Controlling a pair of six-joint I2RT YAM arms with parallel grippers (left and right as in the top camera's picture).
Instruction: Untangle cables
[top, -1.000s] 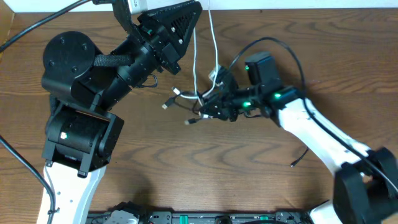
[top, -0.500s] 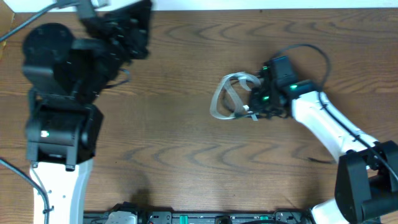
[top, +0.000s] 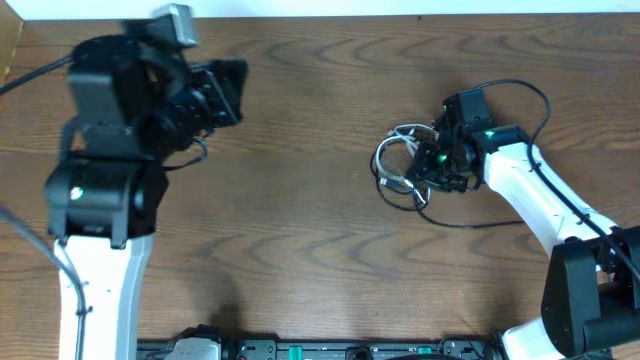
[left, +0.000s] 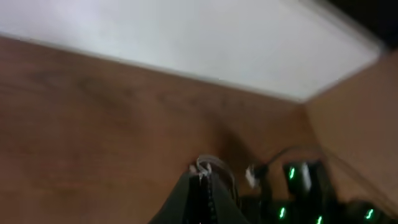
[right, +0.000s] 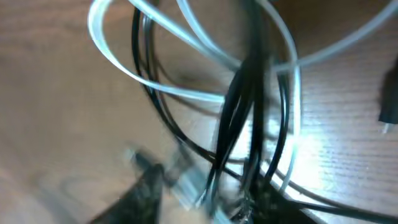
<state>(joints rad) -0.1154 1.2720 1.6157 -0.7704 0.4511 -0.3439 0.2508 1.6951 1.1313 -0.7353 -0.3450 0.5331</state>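
While the left gripper (top: 228, 90) hovers over the left side of the table (top: 300, 250), too blurred to tell whether it is spread or pressed together, the cables (top: 395, 178), white and black loops, lie right of centre, their strands pinched by the right gripper (top: 428, 172).

white and black cables (right: 245, 99), brown wood-grain table (top: 300, 110), black-and-white right arm (top: 520, 180) with green lights (top: 490, 134)

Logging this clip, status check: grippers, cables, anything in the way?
Left gripper away at upper left, state unclear. Right gripper at the cables, grip blurred. White and black loops tangled together. Nothing else near them.
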